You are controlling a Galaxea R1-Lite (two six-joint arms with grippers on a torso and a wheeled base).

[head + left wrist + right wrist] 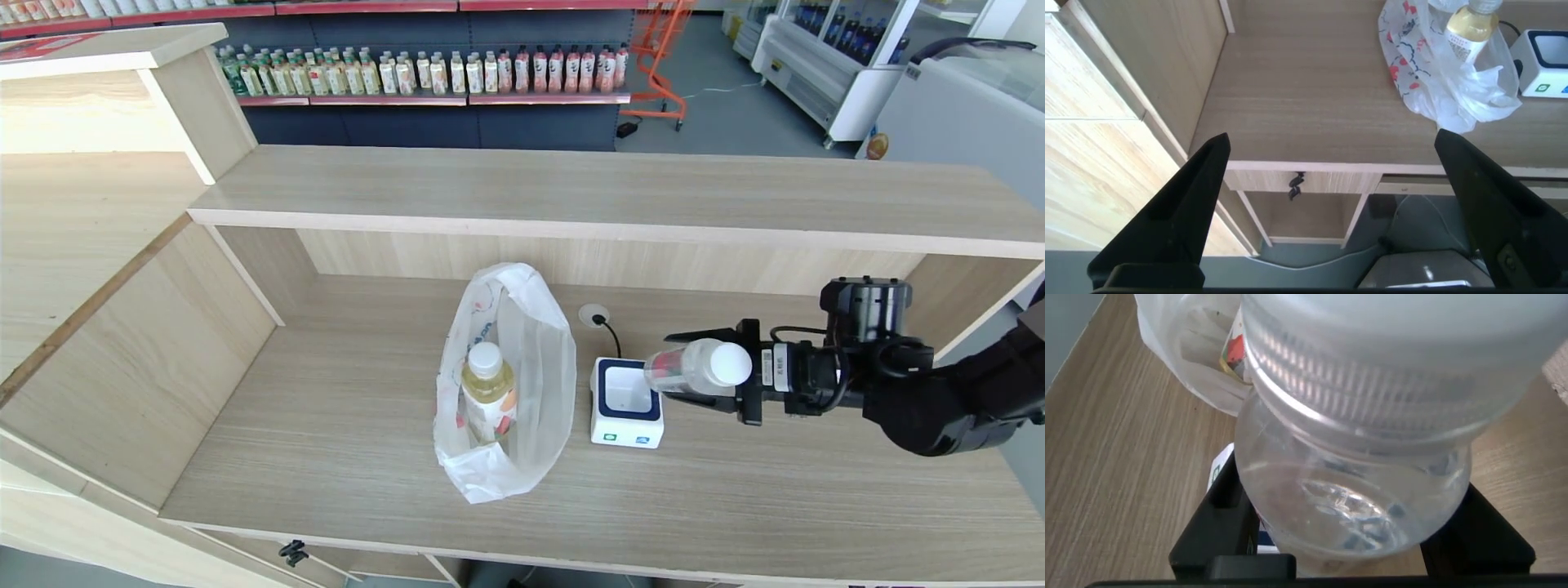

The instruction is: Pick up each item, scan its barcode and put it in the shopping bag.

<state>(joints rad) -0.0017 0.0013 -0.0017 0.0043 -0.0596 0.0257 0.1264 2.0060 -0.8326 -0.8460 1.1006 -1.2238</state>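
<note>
While right fingers (700, 336) clamp 1 bottle (695, 367) over the scanner (625, 403) (bag (545, 367) alongside), left fingers (1180, 216) gape.

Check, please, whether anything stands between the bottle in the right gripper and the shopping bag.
Only the barcode scanner lies between the clear bottle and the shopping bag, low on the counter. The bag already holds a yellow drink bottle.

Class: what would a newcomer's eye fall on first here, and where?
The right hand holds a clear bottle cap up over the white scanner on the wooden counter. Left of the scanner stands an open shopping bag with a yellow drink bottle upright inside.
</note>
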